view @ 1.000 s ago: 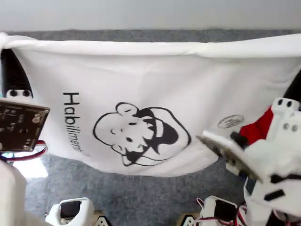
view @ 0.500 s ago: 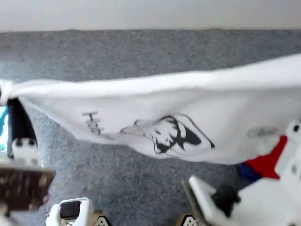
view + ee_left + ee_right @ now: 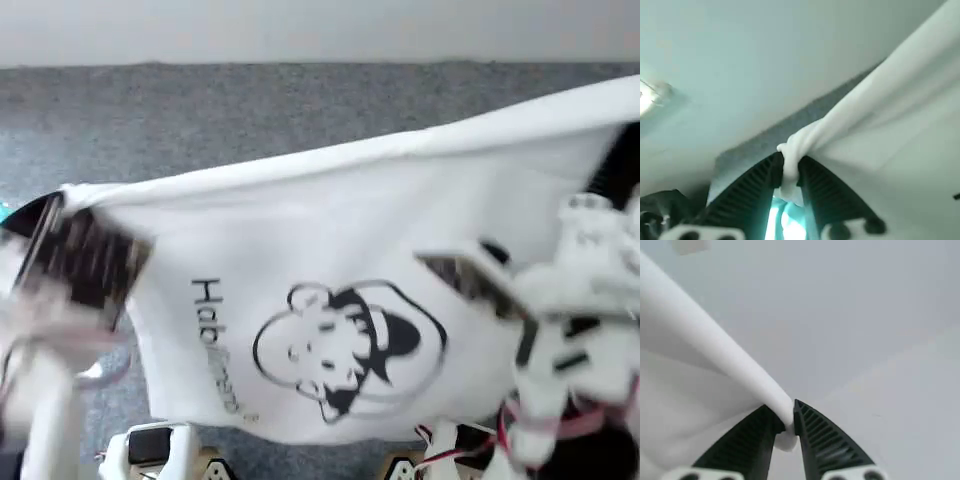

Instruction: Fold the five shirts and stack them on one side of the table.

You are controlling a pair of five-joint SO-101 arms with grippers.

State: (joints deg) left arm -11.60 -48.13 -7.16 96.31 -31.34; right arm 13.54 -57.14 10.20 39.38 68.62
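A grey table (image 3: 250, 110) lies below a white shirt (image 3: 330, 230) with a cartoon print, stretched in the air from left to right, its right end higher. The left gripper (image 3: 789, 165) is clamped tight on the shirt's left corner, and the right gripper (image 3: 784, 415) on its right corner.

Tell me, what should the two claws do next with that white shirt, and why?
Probably lower it and lay it flat on the grey table. The left claw and the right claw each pinch the top edge of the white shirt, which hangs spread out in the air, so it likely cannot be folded until it lies down.
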